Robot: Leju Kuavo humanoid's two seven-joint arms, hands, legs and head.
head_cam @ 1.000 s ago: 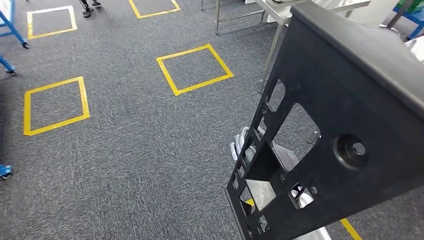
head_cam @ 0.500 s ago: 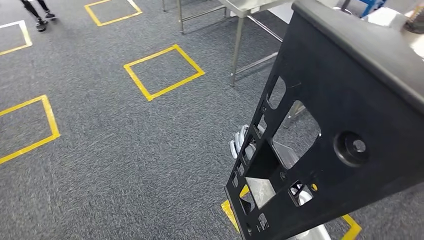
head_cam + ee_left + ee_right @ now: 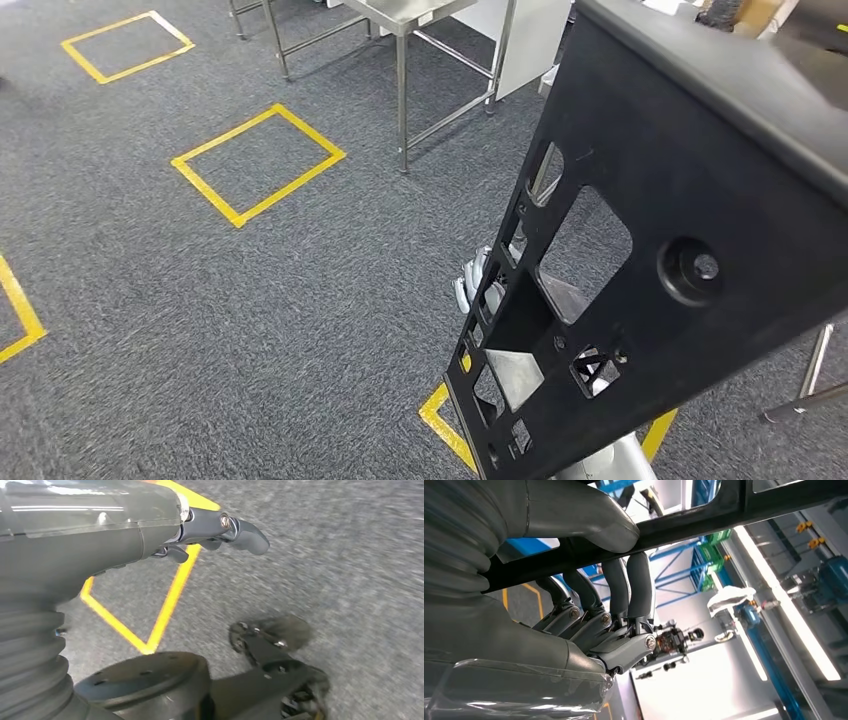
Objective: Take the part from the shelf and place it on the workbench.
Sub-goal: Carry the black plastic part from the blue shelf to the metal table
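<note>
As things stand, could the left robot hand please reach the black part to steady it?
Probably not right away. The left robot hand hangs low over the carpet, holding nothing, while the black part is held high by the right robot hand; the arm would have to lift first.

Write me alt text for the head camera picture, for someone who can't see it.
A large black part with cutouts fills the right side, held up close to the camera. Behind it lies grey carpet marked with yellow tape squares, and a metal-legged table stands at the top.
</note>
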